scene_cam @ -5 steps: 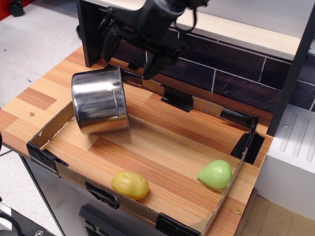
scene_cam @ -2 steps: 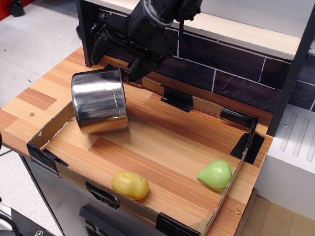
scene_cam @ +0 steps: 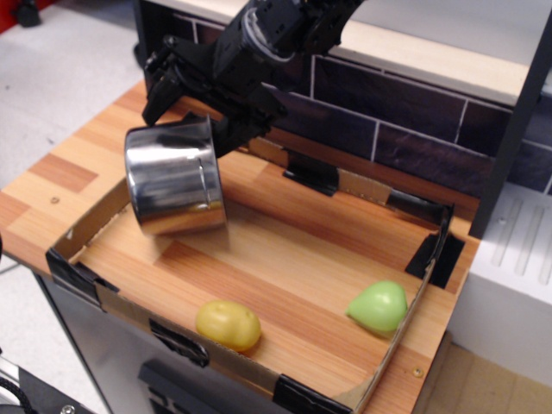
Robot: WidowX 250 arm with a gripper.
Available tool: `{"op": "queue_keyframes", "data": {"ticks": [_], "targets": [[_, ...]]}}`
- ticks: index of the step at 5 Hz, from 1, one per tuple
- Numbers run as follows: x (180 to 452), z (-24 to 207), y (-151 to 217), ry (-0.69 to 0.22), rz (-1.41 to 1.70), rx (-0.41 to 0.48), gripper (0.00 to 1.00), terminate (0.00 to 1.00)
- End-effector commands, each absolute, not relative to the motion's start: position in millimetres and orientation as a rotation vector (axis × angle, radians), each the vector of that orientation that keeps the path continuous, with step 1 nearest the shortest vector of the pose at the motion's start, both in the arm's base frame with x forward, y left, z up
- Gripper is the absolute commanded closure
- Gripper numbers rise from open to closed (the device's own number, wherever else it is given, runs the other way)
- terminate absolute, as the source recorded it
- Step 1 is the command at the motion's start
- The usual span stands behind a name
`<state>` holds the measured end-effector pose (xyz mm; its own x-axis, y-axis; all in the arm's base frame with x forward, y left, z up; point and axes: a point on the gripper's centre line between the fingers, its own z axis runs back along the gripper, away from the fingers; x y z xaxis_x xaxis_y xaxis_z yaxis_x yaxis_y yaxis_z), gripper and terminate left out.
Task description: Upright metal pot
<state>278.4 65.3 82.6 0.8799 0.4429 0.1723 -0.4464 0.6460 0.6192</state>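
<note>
The metal pot (scene_cam: 175,179) is shiny steel. It lies tilted on its side in the back left corner of the cardboard tray (scene_cam: 259,373), with its closed base towards the left and its mouth end towards the right. My black gripper (scene_cam: 191,112) hangs just above and behind the pot's far upper edge. It is open, with one finger (scene_cam: 155,89) to the left and the other (scene_cam: 228,136) to the right of that edge. I cannot tell whether the fingers touch the pot.
A yellow toy food (scene_cam: 228,324) lies at the tray's front wall and a green toy food (scene_cam: 378,306) at its right wall. A dark tiled wall (scene_cam: 405,129) and a shelf stand behind. A white unit (scene_cam: 513,259) is at the right.
My gripper has moved left and down, from behind the pot's right side to just over its far edge. The pot and the toy foods have not moved.
</note>
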Motion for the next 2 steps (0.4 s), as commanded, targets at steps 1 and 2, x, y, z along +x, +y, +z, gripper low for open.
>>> {"op": "queue_keyframes", "data": {"ticks": [1,2], "targets": [[279.0,86.7,68.4,-0.004,0.516,0.729,1.0,0.0],[281.4,88.7,70.0,0.001,0.529,0.724,1.0,0.0]]}}
